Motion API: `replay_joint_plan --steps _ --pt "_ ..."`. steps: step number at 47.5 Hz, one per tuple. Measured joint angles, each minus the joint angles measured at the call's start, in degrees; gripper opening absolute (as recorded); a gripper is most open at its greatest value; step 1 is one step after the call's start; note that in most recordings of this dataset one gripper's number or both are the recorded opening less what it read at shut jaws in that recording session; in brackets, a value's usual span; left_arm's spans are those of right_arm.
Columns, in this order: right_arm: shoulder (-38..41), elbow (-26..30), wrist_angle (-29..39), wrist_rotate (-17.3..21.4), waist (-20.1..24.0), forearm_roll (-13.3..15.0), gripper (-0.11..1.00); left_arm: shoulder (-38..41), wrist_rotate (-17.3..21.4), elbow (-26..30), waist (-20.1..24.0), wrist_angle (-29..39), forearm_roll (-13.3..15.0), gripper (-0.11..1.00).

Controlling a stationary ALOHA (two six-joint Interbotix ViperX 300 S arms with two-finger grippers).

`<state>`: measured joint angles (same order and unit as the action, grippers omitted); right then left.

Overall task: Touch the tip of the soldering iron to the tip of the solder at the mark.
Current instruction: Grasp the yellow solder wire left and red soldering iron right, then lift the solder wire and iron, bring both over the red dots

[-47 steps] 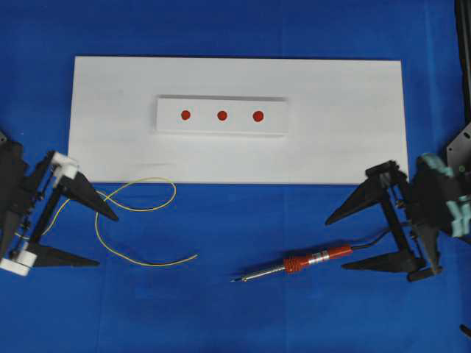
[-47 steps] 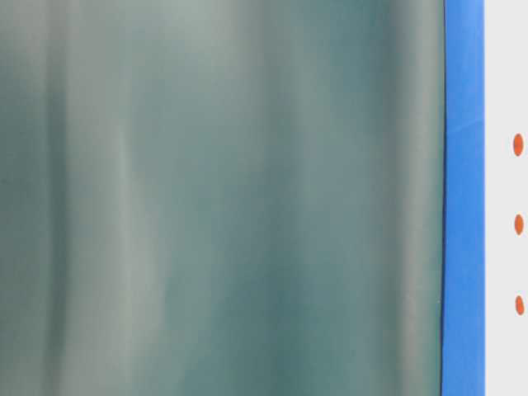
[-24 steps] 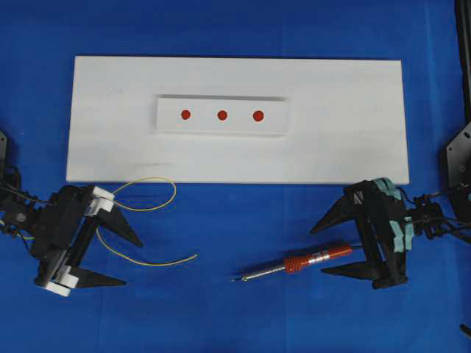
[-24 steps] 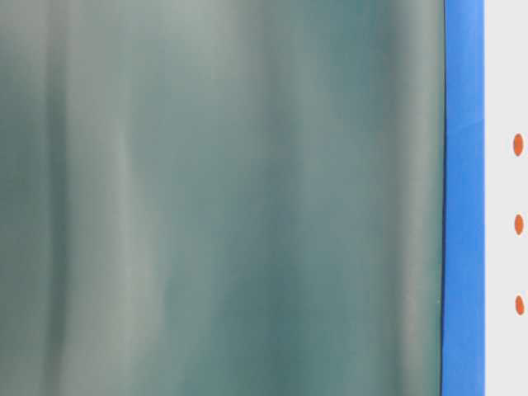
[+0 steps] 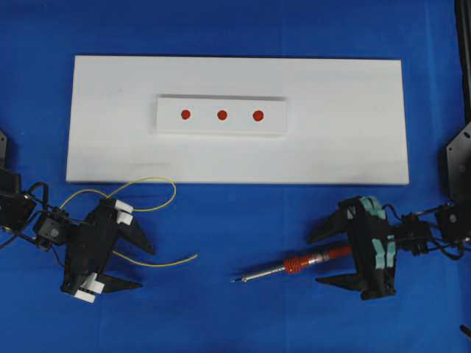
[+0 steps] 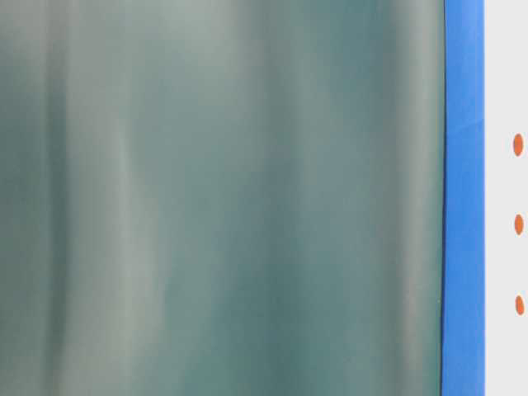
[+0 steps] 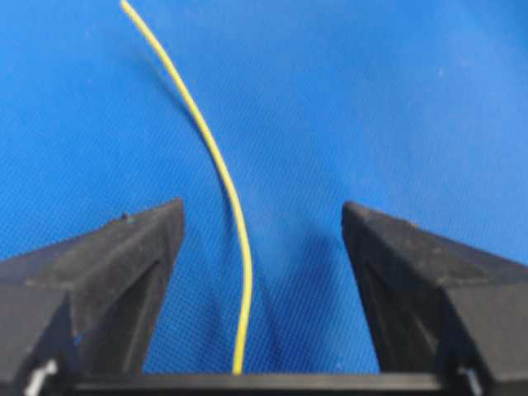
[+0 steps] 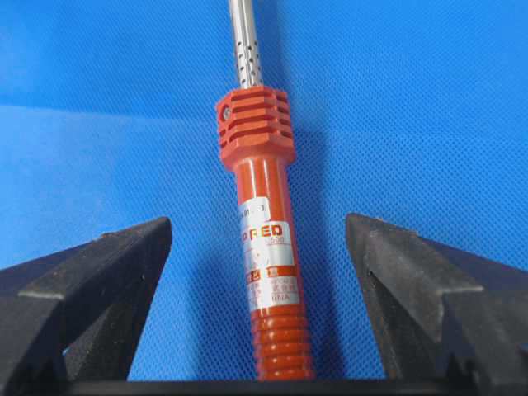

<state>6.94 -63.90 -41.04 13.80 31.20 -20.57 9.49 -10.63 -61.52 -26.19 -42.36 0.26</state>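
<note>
Soldering iron [image 5: 298, 265]: lower right, lying between our right gripper [image 5: 334, 254] jaws, spread wide for grasping.
Solder [image 5: 151, 204]: lower left, straddled by our left gripper [image 5: 141, 266], jaws apart, unclamped.

my table-level view is almost all a blurred grey-green surface [image 6: 223, 198] that i can't identify; only a blue strip and three red marks [image 6: 518, 224] show at its right edge, cut off. on the left wrist camera the solder [image 7: 216, 165] runs out past the top edge and its near end disappears behind the gripper body. on the right wrist camera the soldering iron [image 8: 264, 247] loses its shaft at the top edge, tip unseen
</note>
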Motion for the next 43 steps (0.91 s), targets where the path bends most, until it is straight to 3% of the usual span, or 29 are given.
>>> replay_joint_plan --steps 11,20,23,34,43 --pt "2.5 1.8 -0.5 -0.6 0.0 0.0 0.64 0.1 0.1 0.0 0.0 0.6 0.1 0.38" --pt "2.9 2.0 -0.6 -2.7 0.0 0.0 0.16 0.1 0.1 0.1 0.0 3.3 0.3 0.04" --pt "2.9 2.2 -0.6 -3.8 0.1 0.0 0.06 0.0 0.0 0.2 0.0 4.2 0.3 0.02" --pt "2.9 3.0 0.0 -4.2 0.0 0.0 0.06 -1.2 -1.4 1.2 0.0 8.6 0.3 0.02" --pt "-1.1 3.9 5.5 -4.7 -0.1 0.0 0.06 -8.1 -4.1 3.3 0.0 19.6 0.3 0.02"
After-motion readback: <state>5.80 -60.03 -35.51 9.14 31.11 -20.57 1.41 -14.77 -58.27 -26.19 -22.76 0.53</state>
